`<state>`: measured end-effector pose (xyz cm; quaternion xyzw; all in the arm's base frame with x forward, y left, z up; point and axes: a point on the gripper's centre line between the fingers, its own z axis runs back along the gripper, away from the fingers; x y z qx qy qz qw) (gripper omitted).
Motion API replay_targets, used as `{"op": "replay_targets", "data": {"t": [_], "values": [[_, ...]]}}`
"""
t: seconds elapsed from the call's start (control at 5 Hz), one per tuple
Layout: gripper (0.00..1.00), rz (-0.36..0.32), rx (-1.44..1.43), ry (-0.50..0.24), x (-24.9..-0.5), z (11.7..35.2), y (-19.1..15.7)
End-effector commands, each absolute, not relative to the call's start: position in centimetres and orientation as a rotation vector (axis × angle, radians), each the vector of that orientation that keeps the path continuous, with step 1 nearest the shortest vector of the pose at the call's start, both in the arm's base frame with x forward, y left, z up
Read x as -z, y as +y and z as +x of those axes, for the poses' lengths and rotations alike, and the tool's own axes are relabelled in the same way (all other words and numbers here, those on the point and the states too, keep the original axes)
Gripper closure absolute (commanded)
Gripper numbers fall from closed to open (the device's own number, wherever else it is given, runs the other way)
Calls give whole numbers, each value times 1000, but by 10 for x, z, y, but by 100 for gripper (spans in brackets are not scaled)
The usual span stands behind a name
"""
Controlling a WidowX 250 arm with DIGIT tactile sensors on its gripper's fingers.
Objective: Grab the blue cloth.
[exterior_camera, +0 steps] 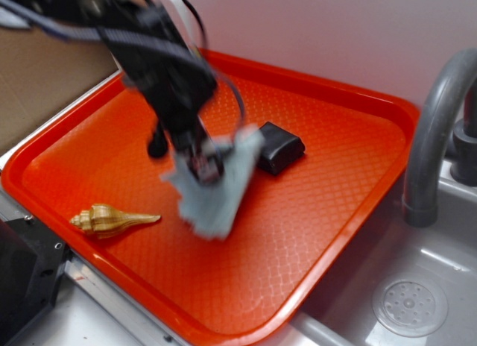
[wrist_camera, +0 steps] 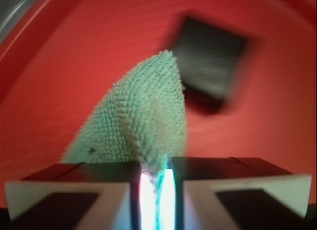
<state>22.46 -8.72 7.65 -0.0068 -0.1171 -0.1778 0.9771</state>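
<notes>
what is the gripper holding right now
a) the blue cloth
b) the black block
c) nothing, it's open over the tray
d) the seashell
a: in the wrist view the gripper has its jaws closed on a fold of the blue cloth, and the exterior view shows the cloth hanging from it, while the black block and the seashell lie apart on the orange tray.
</notes>
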Motion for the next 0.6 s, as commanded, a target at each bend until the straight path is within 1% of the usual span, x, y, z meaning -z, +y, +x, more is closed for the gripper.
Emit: {"op": "replay_targets", "data": {"t": [0.0, 0.2, 0.4], "values": [[100, 54, -130, -348, -185, 226, 8], [100, -15, -396, -385, -229, 199, 48], [100, -65, -389, -302, -230, 194, 59]]}}
